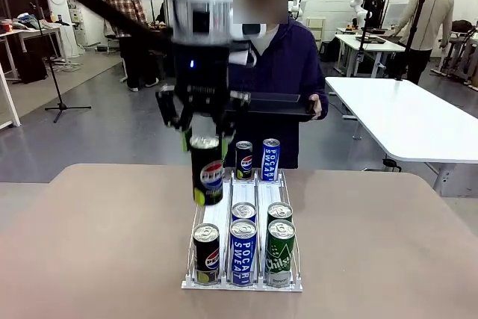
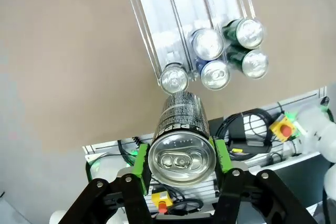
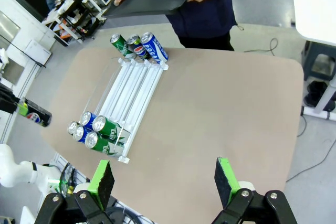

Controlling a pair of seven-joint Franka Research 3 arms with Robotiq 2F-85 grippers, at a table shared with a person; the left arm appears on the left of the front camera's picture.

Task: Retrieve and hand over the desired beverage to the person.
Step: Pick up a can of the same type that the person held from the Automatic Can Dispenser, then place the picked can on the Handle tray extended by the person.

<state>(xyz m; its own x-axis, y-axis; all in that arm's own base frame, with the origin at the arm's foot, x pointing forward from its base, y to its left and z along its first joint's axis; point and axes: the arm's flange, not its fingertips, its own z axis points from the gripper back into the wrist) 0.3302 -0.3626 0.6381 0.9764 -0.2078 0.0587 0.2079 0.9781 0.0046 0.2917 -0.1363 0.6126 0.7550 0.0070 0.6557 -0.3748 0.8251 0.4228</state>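
Front view: left pincer (image 1: 203, 144) tight on can (image 1: 207, 175)

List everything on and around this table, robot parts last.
held Pepsi can: 1, black, in left gripper above rack.
racked Pepsi cans: 2, dark, near-end left lane, far-end middle lane.
Pocari Sweat cans: 3, blue, two near-end middle lane, one far-end right lane.
green cans: 3, two near-end right lane, one far-end left lane.
rack: 1, clear, centre of table.
table: 1, tan.
tray: 1, black, in hands of person.
person: 1, dark jacket, far side.
left gripper: shut on held Pepsi can.
right gripper: open, high over table.
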